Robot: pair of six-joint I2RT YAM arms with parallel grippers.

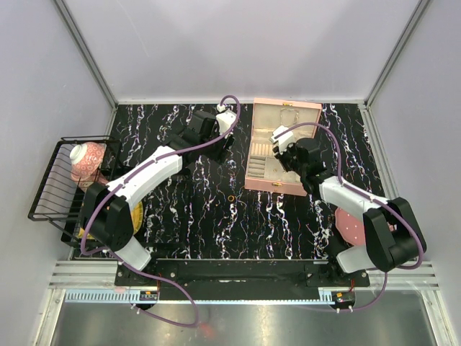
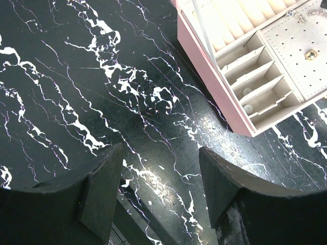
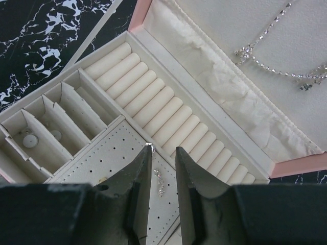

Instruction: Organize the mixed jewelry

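Observation:
The open pink box stands on the black marble table. A small gold-orange ring lies on the table just in front of it, clear of both grippers. My right gripper hangs over the box. In the right wrist view its jaws stand a narrow gap apart over the perforated panel, and a short pale sparkling strand lies on the panel between them. A thin chain lies in the lid. My left gripper is open and empty above bare table, left of the box.
A black wire rack holding a pink and white object stands at the left edge. A round pink dotted disc lies at the right front beside the right arm. A gold piece sits on the box's perforated panel.

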